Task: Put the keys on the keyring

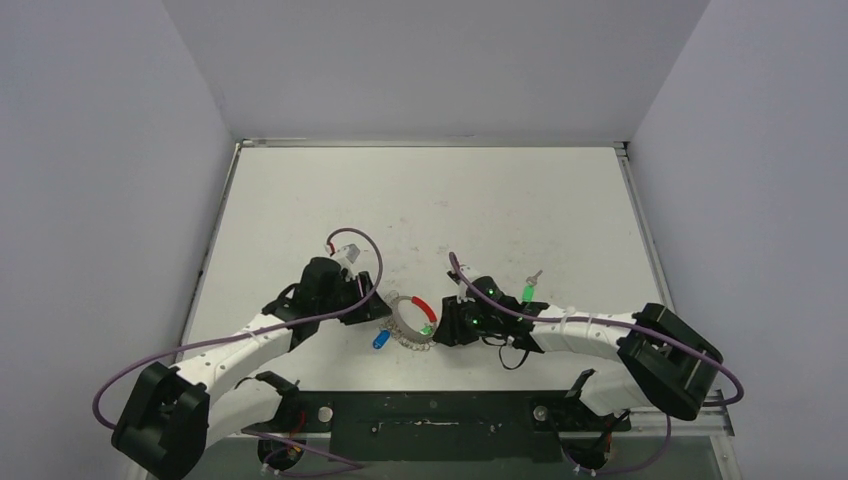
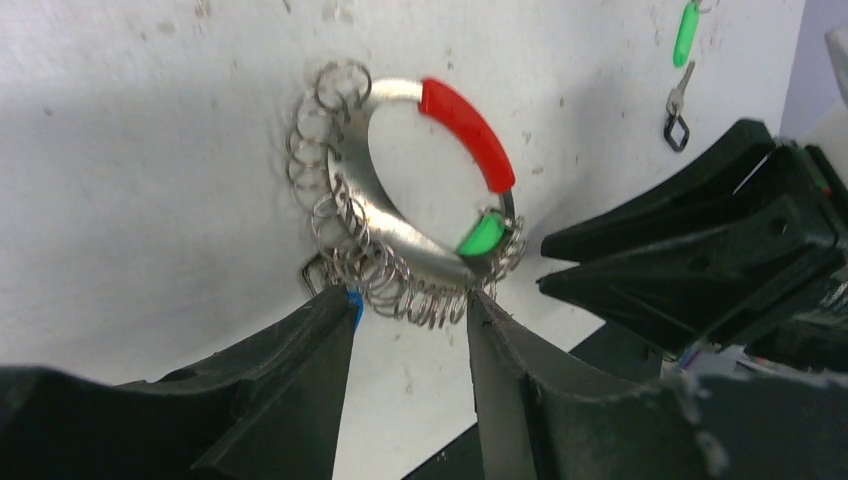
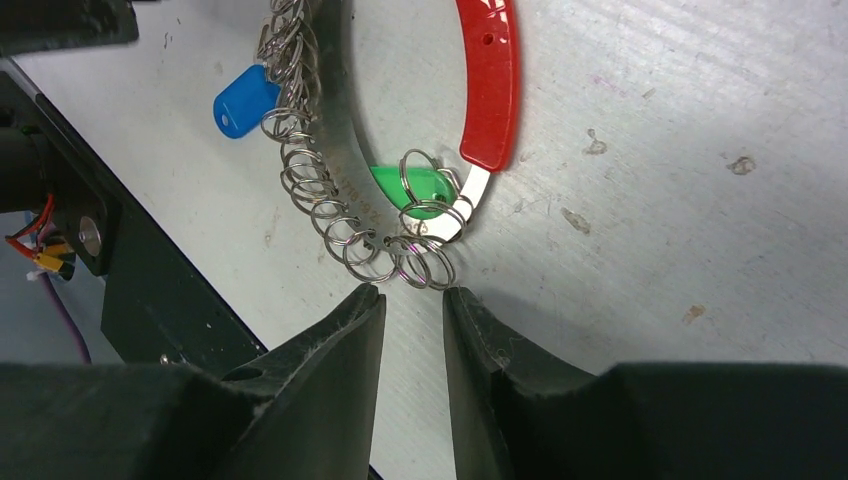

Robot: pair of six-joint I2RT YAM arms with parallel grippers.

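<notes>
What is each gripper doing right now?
Left gripper: open, tips at the keyring's edge.
Right gripper: narrowly open, holding nothing.

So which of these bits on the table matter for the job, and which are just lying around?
Job: keyring; green key beside its red section; blue key; loose green key.
Lying about: nothing.

Coiled keyring [image 3: 330,200], green key [image 3: 420,190] inside loop, blue key [image 3: 245,100] outside, gripper [image 3: 412,300] parted nearby
</notes>
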